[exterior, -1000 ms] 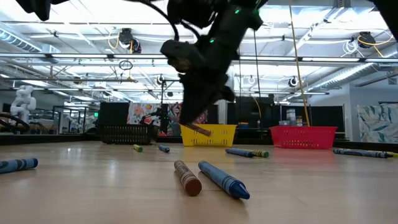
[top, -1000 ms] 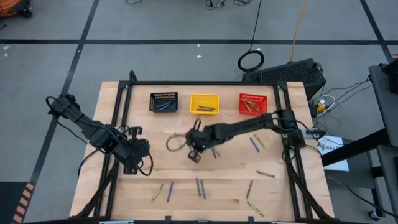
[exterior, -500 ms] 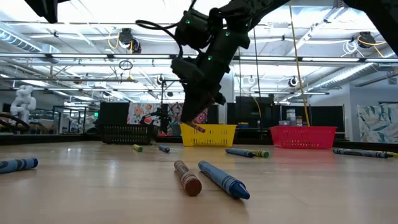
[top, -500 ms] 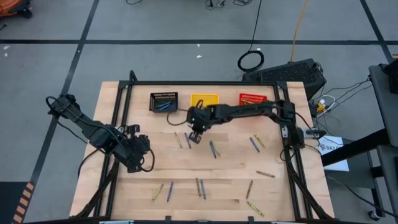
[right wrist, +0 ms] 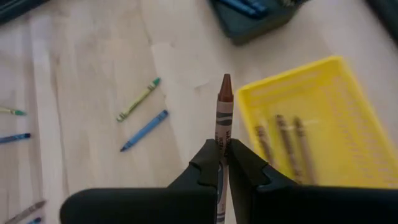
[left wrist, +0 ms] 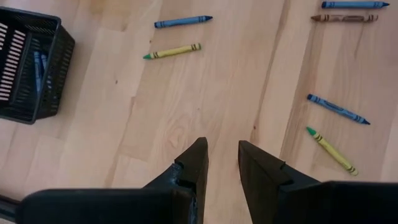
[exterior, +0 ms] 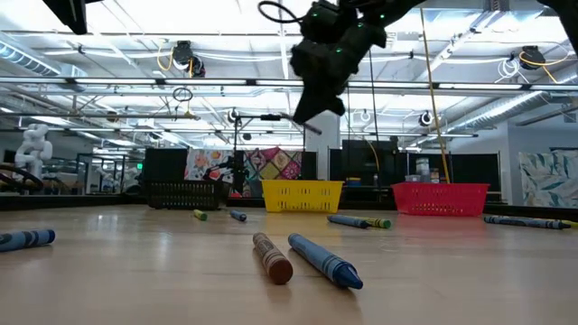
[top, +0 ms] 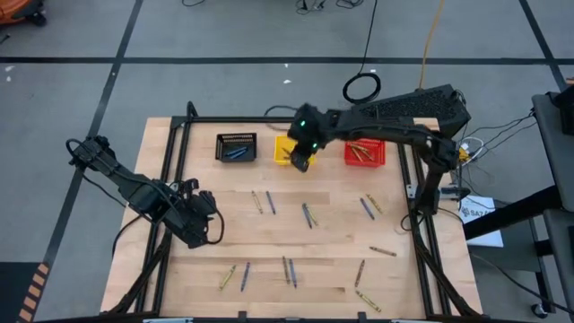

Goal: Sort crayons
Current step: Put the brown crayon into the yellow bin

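L arm waits at the near-left of the pale wooden table (top: 332, 242), over bare wood. The left gripper (left wrist: 222, 163) has its fingers parted a bit, nothing between them. Far row of bins, L to R: a black slatted plastic bin (top: 236, 147) with blue crayons inside, a yellow plastic mesh bin (top: 283, 144), a red plastic mesh bin (top: 366, 152).

Step in hand: delivery. The right gripper (right wrist: 222, 163) is pinching a brown paper-wrapped crayon (right wrist: 222, 118), tip pointing out past the fingertips, and hangs above the yellow bin's near-left edge. Next move, as I judge it: shift a touch further over the yellow bin, lower a bit, then let go so the stick lands inside w/o bouncing off the rim. Risk: crayon sits right at the rim line, a release now could drop it on the table.

Loose crayons (top: 308, 215) lie scattered over mid and near table, approx a dozen-plus, so sorting looks only partly done.

Views: right wrist view alone shows the held crayon's colour and the brown sticks already in the yellow bin. High view hides the crayon under the wrist. Low view shows the gripper is well up off the table, plus a brown and a blue crayon (exterior: 325, 260) lying near the camera. Left wrist view shows the blue sticks inside the black bin.
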Tool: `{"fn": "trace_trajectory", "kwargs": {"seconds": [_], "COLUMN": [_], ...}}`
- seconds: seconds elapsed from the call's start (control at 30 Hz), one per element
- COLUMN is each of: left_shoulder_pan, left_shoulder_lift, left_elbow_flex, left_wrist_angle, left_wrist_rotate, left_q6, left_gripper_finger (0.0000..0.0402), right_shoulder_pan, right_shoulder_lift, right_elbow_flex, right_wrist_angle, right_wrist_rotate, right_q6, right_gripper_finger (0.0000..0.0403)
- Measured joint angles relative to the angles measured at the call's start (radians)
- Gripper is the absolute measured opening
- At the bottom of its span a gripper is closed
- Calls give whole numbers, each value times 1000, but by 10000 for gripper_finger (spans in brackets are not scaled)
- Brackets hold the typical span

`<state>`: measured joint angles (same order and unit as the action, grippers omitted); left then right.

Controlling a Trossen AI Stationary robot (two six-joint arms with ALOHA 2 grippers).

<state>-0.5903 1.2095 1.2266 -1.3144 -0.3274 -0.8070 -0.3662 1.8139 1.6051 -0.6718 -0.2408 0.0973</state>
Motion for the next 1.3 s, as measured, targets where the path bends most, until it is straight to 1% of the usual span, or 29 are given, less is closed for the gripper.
{"fn": "trace_trajectory", "kwargs": {"seconds": [0.17, 0.33, 0.4, 0.53, 0.77, 1.0, 1.23, 1.3], "left_shoulder_pan": [0, 0, 2, 2, 2, 2, 2, 2], "left_shoulder_lift": [0, 0, 0, 0, 0, 0, 0, 0], "left_elbow_flex": [0, 0, 0, 0, 0, 0, 0, 0], "left_wrist_angle": [-1, -5, -12, -13, -12, -9, -1, -2], "left_wrist_rotate": [0, 4, -1, -16, -17, -18, -17, -17], "left_q6": [-18, -25, -12, 27, 28, 27, 27, 27], "left_gripper_finger": [88, 88, 88, 88, 88, 88, 88, 88], "right_shoulder_pan": [-49, -64, -65, -65, -76, -104, -150, -165], "right_shoulder_lift": [-35, -38, -37, -37, -22, 63, 126, 142], "right_elbow_flex": [0, 0, 0, 0, 0, 0, 0, 0], "right_wrist_angle": [-102, -218, -230, -187, -82, 12, 66, 74], "right_wrist_rotate": [0, 1, 1, 1, 1, -26, -31, -52], "right_q6": [-59, -120, -140, -164, -196, -214, -244, -247], "right_gripper_finger": [0, 0, 0, 0, 0, 0, 0, 0]}}
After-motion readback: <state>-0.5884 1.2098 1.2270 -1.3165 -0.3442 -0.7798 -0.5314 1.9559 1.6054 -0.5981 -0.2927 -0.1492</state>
